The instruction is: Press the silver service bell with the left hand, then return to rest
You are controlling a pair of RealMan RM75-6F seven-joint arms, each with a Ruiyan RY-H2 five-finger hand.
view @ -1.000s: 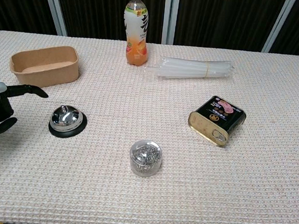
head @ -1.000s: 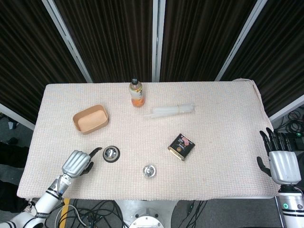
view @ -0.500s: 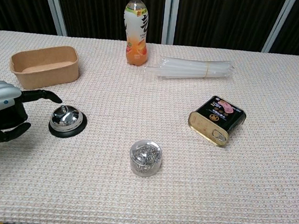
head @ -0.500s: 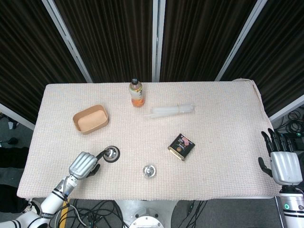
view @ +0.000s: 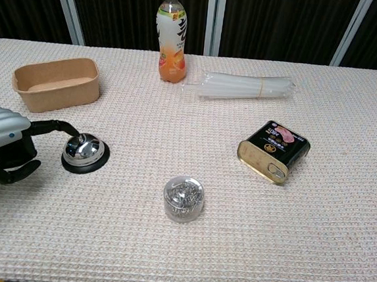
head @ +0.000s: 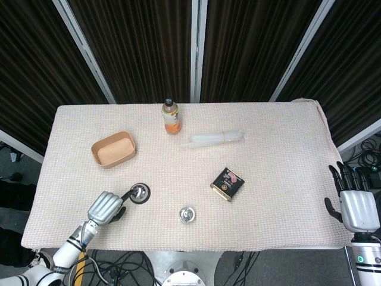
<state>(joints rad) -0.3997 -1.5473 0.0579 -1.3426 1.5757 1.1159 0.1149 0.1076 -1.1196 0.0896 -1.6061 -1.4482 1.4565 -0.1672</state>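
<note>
A robot lab: cloth-covered test table [head: 286,155], black curtains [head: 137,47] behind, loose cables [head: 128,265] on the floor

A pale pink, waffle-textured cloth [head: 280,137] covers the whole surface, its far right corner slightly rumpled. Behind it hang dark pleated curtains [head: 137,47] split by slanted white metal posts [head: 195,50]. Below the near edge, grey floor [head: 18,152] shows with tangled black cables [head: 128,268]. Lighting is even, with soft shadows.
</note>
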